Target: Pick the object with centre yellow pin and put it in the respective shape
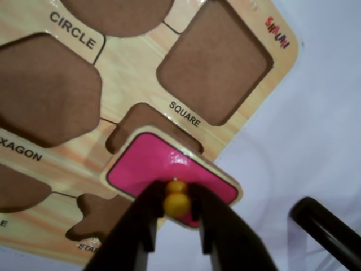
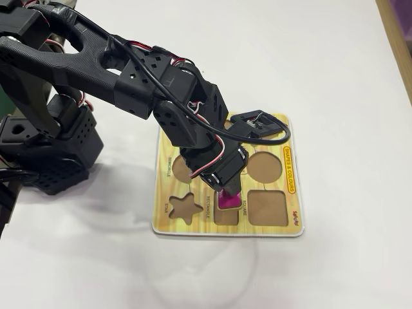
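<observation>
End effector: the end effector (image 1: 177,217) has its two black fingers (image 1: 141,226) closed on the round yellow knob (image 1: 176,199) of the pink piece; in the fixed view the end effector (image 2: 230,188) points down over the board.
Pink piece: the pink piece (image 1: 169,169), magenta with a pale rim and rounded corners, is held tilted, partly over a brown cutout and partly over the board's edge nearest the camera in the wrist view; in the fixed view the pink piece (image 2: 228,199) shows at the upper part of the RECTANGLE cutout (image 2: 226,214). Whether it touches the recess floor cannot be told.
Rectangle recess: in the wrist view only a strip along its far long side shows beyond the piece.
Board: the puzzle board (image 1: 135,62), yellow wood-grain with brown recesses.
Legible writing, wrist view: "CIRCLE", "SQUARE", "XAGON" (cut off by the frame edge), and a multicoloured corner mark too blurred to read.
Legible writing, fixed view: "SQUARE" and "STAR" beside their recesses; a side strip that seems to read "SHAPES & COLOURS".
Neighbouring recesses: the SQUARE cutout (image 2: 266,207) lies just right of the piece, the star cutout (image 2: 185,207) to its left.
Surface: the board (image 2: 291,215) lies flat on a plain white desk (image 2: 335,96).
Room: a tan strip at the upper right corner of the fixed view.
Arm: the black arm (image 2: 96,61) reaches in from the upper left of the fixed view, with red, white and black wires.
</observation>
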`<action>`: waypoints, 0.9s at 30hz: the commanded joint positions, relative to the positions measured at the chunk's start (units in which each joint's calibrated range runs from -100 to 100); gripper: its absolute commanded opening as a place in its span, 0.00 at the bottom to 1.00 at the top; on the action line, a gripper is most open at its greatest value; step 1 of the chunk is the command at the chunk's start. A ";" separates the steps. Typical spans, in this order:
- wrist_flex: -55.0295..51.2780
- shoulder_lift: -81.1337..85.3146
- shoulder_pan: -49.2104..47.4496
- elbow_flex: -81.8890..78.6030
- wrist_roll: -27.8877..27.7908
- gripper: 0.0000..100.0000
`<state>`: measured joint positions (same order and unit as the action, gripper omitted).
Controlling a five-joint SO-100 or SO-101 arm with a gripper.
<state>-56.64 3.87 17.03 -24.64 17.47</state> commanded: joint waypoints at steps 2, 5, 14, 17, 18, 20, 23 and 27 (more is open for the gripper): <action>1.76 0.49 -0.52 4.68 0.21 0.01; 2.28 0.40 -0.03 4.68 0.21 0.01; 2.28 -3.11 -0.23 4.68 0.21 0.01; 2.28 -3.53 -0.33 4.68 0.21 0.01; 2.28 -3.78 -0.23 4.68 0.21 0.01; 2.28 -3.78 -0.23 4.68 0.21 0.01; 2.28 -3.78 -0.13 4.68 0.21 0.01; 2.28 -3.87 0.46 4.50 0.10 0.01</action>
<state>-55.01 -0.52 17.03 -24.64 17.47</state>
